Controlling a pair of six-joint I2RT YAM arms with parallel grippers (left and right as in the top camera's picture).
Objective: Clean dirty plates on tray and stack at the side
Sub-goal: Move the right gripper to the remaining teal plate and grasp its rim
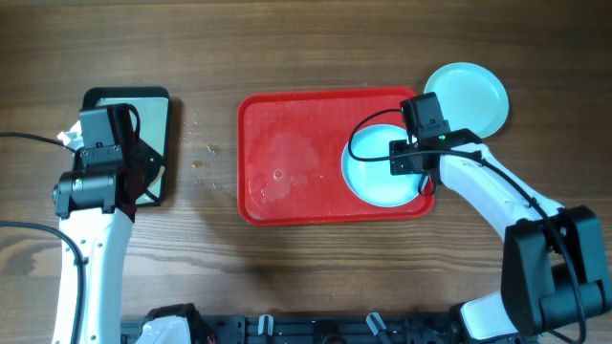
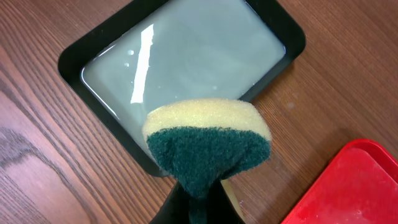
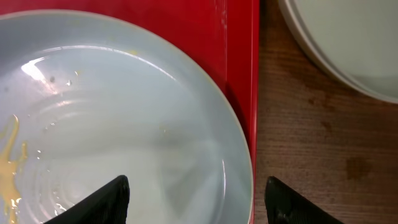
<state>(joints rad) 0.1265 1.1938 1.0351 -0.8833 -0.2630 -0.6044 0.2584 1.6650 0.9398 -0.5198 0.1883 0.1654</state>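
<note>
Overhead: 1 plate (image 1: 371, 183) lay on tray (image 1: 287, 153), right end, yellow residue, awaiting scrub. Stacked plates (image 1: 473, 91) on tabletop (image 1: 210, 57) beside tray, likely cleaned. Right hand (image 3: 196, 196) spread above dirty plate, probably to steady it. Left hand (image 2: 198, 202) pinched sponge (image 2: 208, 146) over water pan (image 2: 186, 56), likely for wetting.

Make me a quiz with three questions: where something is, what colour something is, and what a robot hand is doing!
1. Where is the smeared plate?
A. on the tray
B. in a sink
C. on a shelf
2. What colour is the tray?
A. blue
B. red
C. green
3. What is the left hand doing?
A. pinching the sponge
B. open, empty
C. holding a cup
Answers: 1 A, it lies inside the tray's rim. 2 B, red in every view. 3 A, it is shut on the sponge.
</note>
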